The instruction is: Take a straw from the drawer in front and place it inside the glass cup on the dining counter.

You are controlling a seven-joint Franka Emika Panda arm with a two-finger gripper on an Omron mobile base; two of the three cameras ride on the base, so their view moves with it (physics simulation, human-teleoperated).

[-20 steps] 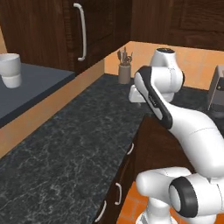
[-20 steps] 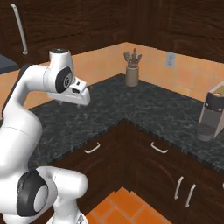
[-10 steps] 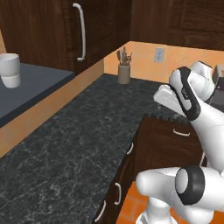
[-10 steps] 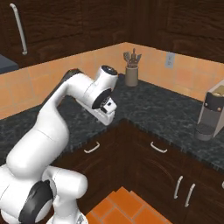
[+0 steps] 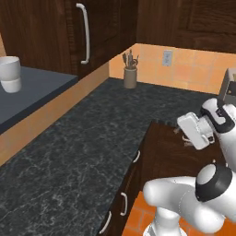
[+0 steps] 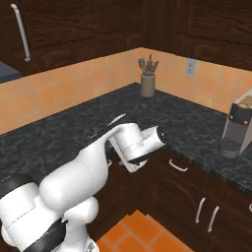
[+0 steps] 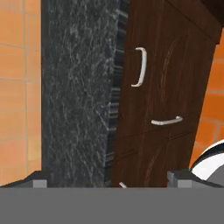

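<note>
Item, drawer (image 7: 144, 74): I judge it the shut dark-wood front with the pale curved handle (image 7: 140, 66), in the run under the black speckled counter (image 7: 78, 87). In the hand view it lies ahead of the jaws; that view is rolled, so the handle's long axis reads near upright there. The straw I cannot see; presumably inside.

Item, gripper (image 7: 107, 177): jaws fully apart, empty, short of the handle. I see the hand at the counter's front edge (image 6: 140, 150).

Item, second handle (image 7: 166, 121): nearby, easy to mistake.

Item, utensil holder (image 6: 147, 82) and coffee machine (image 6: 237, 129): on the countertop, well clear.
</note>
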